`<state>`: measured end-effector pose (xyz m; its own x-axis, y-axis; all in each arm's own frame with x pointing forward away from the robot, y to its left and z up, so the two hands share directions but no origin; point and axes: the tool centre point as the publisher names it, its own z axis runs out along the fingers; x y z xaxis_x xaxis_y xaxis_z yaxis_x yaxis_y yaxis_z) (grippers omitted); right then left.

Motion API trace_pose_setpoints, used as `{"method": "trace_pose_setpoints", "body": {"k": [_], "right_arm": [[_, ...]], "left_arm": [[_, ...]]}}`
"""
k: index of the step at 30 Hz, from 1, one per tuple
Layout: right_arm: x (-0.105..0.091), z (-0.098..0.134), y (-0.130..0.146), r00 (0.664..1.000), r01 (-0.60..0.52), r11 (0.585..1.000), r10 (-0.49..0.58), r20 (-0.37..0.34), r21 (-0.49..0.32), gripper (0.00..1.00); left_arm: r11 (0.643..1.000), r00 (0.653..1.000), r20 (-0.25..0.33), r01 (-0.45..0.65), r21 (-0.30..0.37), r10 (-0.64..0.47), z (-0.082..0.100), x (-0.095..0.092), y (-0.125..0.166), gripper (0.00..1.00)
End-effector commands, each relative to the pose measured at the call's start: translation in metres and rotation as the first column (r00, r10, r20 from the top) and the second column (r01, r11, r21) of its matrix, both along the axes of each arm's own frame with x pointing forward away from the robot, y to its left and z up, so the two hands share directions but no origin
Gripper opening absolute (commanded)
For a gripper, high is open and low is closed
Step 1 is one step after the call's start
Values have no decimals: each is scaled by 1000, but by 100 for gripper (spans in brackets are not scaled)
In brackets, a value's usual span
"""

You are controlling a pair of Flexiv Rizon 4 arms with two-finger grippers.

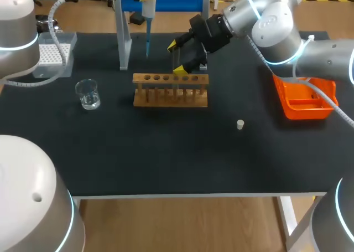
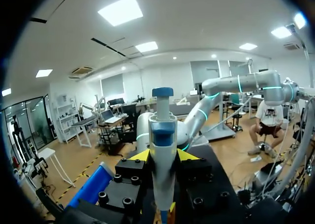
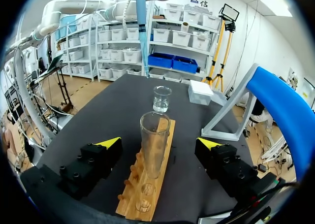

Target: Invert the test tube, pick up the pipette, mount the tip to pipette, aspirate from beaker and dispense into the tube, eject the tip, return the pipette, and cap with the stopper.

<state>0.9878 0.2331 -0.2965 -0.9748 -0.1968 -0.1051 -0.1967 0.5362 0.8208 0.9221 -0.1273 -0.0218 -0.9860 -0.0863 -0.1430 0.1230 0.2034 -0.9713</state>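
**Step in hand (judged):** tube set mouth-up, pipette lifted; dispensing into the tube is next.

**Test tube** (image 3: pixel 153 140): clear glass, upright, open mouth upward, seated in the wooden rack (image 1: pixel 170 90) near the middle of the table (image 1: pixel 166 152).

**Right claw** (image 3: pixel 158 144): spread wide, one yellow-tipped finger on each side of the tube, neither touching it; holds nothing.

**Left claw** (image 2: pixel 163 155): pinching the pipette (image 2: pixel 162 135) by its body, plunger end up, blue shaft pointing down, high over the table's far edge beside the grey stand. A tip is already on.

**Handling notes:**
- Right claw: draw straight back and up along the tube's axis. Any sideways drift risks a finger clipping the glass and tilting it in its hole.
- Left claw: keep the pipette vertical, carry it to the right, over the test tube in the rack, and dispense into it.
- The beaker (image 1: pixel 87 93) stands just in front of the box, out of the way.

**Stopper** (image 1: pixel 240 124): small, white, lying loose on the table, right of the rack, untouched.
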Motion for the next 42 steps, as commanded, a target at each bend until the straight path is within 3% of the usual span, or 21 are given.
{"method": "trace_pose_setpoints", "body": {"k": [1, 17, 34, 42], "right_arm": [[0, 1, -1, 1000, -1, 1000, 1, 0, -3, 100], [0, 1, -1, 1000, -1, 1000, 1, 0, -3, 100], [0, 1, -1, 1000, -1, 1000, 1, 0, -3, 100], [0, 1, -1, 1000, -1, 1000, 1, 0, -3, 100]], "left_arm": [[1000, 1000, -3, 5, 4, -5, 1, 2, 1, 0], [999, 999, -14, 30, 17, -29, 26, 6, -36, 0], [997, 997, -7, 72, 11, -72, 36, 17, -64, 0], [996, 996, -17, 91, 2, -91, 28, 20, -71, 0]]}}
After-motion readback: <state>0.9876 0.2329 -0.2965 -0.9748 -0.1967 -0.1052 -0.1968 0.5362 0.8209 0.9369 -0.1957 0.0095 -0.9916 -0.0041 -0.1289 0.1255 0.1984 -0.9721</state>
